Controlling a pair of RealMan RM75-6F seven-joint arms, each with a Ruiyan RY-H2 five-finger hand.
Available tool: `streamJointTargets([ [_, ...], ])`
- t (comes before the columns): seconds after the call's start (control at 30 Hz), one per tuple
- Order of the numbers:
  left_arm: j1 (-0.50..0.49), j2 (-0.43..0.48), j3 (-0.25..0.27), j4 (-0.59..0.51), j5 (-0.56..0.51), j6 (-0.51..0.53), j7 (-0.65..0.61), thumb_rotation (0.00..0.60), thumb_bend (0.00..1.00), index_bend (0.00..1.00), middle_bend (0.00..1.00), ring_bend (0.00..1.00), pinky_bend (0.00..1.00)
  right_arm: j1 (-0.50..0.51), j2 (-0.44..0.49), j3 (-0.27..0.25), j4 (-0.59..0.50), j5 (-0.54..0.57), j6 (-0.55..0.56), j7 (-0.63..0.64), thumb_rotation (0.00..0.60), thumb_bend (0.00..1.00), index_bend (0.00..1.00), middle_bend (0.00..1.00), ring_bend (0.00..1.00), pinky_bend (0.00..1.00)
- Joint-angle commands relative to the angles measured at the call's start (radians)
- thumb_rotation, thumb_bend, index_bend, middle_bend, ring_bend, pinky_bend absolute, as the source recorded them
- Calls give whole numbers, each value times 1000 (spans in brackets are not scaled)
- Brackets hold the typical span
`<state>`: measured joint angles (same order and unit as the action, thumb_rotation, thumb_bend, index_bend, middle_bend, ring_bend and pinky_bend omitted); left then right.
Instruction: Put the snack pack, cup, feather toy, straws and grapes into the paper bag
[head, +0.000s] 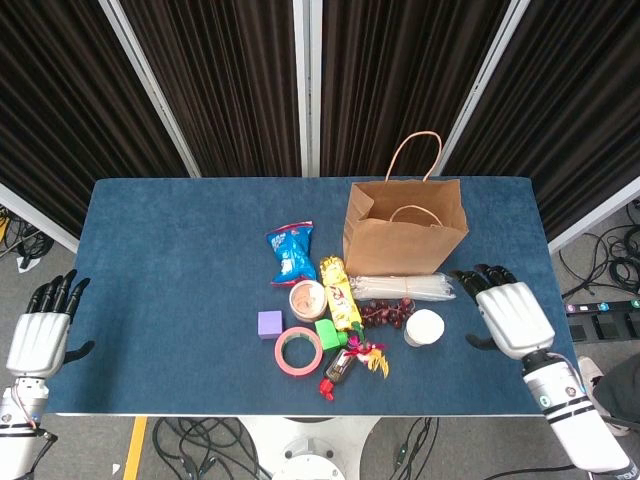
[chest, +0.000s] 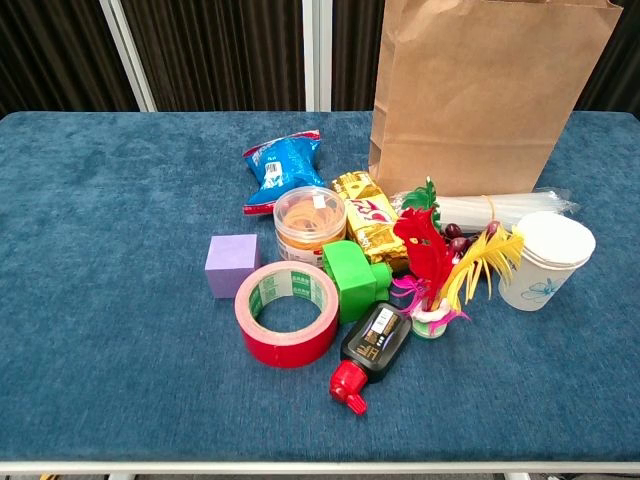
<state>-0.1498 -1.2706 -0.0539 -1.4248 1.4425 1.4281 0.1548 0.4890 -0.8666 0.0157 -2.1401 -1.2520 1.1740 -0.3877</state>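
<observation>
**Nothing in the bag yet**

The paper bag (head: 404, 229) stands open at the back of the table (head: 160, 260). The cup (head: 424, 327), straws (head: 402, 288), grapes (head: 386, 313) and feather toy (chest: 440, 270) all lie in front of it, the blue snack pack to its left. The first pick-up has not begun. The right hand (head: 510, 315) is near the cup, fingers spread, holding nothing. It looks best placed to reach the cup. The left hand (head: 40, 338) waits far off, open too.

In front of the paper bag (head: 404, 228) lie the straws (head: 404, 288), then the grapes (head: 385, 313), with the cup (head: 424, 327) beside them.
</observation>
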Motion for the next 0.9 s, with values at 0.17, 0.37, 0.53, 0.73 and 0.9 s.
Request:
streamJointTargets([
  [0.17,2,0,1,8,-2,-2,-4,600,3,149,66,14,130,-49,-263,-28,281,-65,-67,187,600,0,154,189,61,159],
  [0.37,7,-7,0,27,-13,-4,-18,600,3,149,66,13,130,-44,-374,-14,372,-3,-88,118,600,0,112,88,0,81],
  [0.53,16,-4,5,50,-8,4,-46,600,3,148,66,14,130,-35,-405,5,396,-11,-87,112,600,0,102,84,0,80],
  [0.73,17,-7,3,66,-12,-1,-62,600,3,149,66,14,130,-18,-425,27,407,-10,-101,116,600,0,102,116,1,79],
  [0.9,15,-9,1,72,-12,-5,-69,600,3,148,66,14,130,1,-444,33,413,19,-129,69,600,0,100,149,35,96],
])
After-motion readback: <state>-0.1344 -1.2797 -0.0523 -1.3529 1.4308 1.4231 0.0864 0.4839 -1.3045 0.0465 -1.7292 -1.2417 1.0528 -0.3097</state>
